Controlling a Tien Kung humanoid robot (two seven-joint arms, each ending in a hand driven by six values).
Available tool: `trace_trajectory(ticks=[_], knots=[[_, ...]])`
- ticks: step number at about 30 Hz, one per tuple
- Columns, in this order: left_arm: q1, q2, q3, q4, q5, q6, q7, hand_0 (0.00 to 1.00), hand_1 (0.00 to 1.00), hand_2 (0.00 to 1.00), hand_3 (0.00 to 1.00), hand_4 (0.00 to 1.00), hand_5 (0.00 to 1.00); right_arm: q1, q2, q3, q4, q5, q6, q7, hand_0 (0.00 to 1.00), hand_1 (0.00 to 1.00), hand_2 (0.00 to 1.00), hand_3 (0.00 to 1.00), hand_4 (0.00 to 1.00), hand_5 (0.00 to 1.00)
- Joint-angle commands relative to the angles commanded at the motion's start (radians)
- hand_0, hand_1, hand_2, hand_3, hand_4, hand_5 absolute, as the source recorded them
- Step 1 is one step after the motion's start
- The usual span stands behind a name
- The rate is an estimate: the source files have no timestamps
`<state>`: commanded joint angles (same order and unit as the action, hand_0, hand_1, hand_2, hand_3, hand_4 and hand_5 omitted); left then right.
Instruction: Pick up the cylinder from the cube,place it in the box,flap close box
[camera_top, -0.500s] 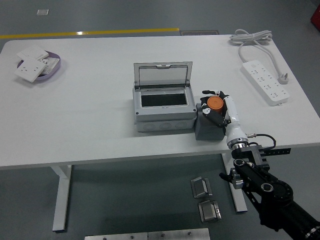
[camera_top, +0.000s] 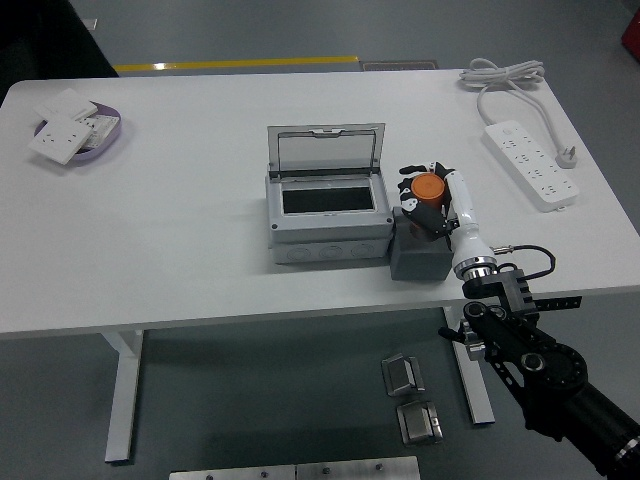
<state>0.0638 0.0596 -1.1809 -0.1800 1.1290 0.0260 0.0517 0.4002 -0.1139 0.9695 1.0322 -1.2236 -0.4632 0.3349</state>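
White bench (camera_top: 180, 260), smooth and matte. The right robot hand (camera_top: 428, 200), white-shelled with dark fingers, reaches in from the lower right on a black arm; its fingers are curled around the orange cylinder (camera_top: 430, 187), which shows a round flat top. Whether the cylinder still touches the grey cube (camera_top: 418, 255) directly beneath the hand cannot be told; it sits at or just above the cube's top face. The cube is a plain dark grey block, standing just beside the right wall of the box (camera_top: 327, 222). That box, immediately left of the robot hand, is a light grey plastic enclosure with a rectangular dark opening in its top; nothing can be made out inside. Its hinged flap (camera_top: 326, 150), translucent in a grey frame, stands upright at the back edge, leaving the opening clear on the hand's side. Beyond the hand and to its right, well apart, lies a white power strip (camera_top: 533, 165) with its cord (camera_top: 497, 80) looped toward the bench's far corner. Far to the left of the hand, near the far left corner, a shallow purple-rimmed tray (camera_top: 108, 139) holds white square wall-switch plates (camera_top: 62, 138), stacked loosely. Under the bench on the floor, below and left of the hand, rest two small metal parts (camera_top: 410, 398).
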Motion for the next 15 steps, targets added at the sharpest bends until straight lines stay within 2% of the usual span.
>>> trace_trajectory(ticks=[1,5,6,7,12,13,15], knots=[[0.001,0.0,-0.002,0.0,0.002,0.001,0.002,0.592,0.615,0.611,0.649,0.684,0.296,0.013,-0.006,-0.01,0.013,-0.021,-0.011,-0.019,0.342,0.37,0.386,0.317,0.002,0.002],[0.003,0.003,-0.019,0.0,0.015,0.004,0.016,0.592,0.615,0.611,0.649,0.684,0.296,0.084,-0.014,-0.077,0.067,-0.124,-0.038,-0.112,0.342,0.37,0.386,0.317,0.002,0.002],[0.003,0.004,-0.025,0.0,0.019,0.005,0.022,0.592,0.615,0.611,0.649,0.684,0.296,0.101,-0.011,-0.095,0.074,-0.152,-0.037,-0.136,0.342,0.37,0.386,0.317,0.002,0.002],[0.004,0.005,-0.032,0.0,0.026,0.007,0.029,0.592,0.615,0.611,0.649,0.684,0.297,0.124,-0.004,-0.119,0.081,-0.192,-0.032,-0.17,0.28,0.33,0.366,0.27,0.002,0.002],[0.007,0.014,-0.053,0.0,0.051,0.011,0.049,0.592,0.615,0.611,0.649,0.684,0.297,0.215,0.032,-0.209,0.066,-0.373,-0.003,-0.318,0.28,0.33,0.366,0.27,0.002,0.002],[0.007,0.016,-0.054,0.0,0.052,0.011,0.05,0.592,0.615,0.611,0.649,0.684,0.297,0.231,0.037,-0.224,0.06,-0.415,0.001,-0.349,0.061,0.211,0.319,0.239,0.002,0.002],[0.005,0.019,-0.056,0.0,0.054,0.01,0.049,0.592,0.615,0.611,0.649,0.684,0.297,0.261,0.047,-0.254,0.041,-0.486,0.007,-0.403,0.061,0.211,0.319,0.239,0.002,0.002]])
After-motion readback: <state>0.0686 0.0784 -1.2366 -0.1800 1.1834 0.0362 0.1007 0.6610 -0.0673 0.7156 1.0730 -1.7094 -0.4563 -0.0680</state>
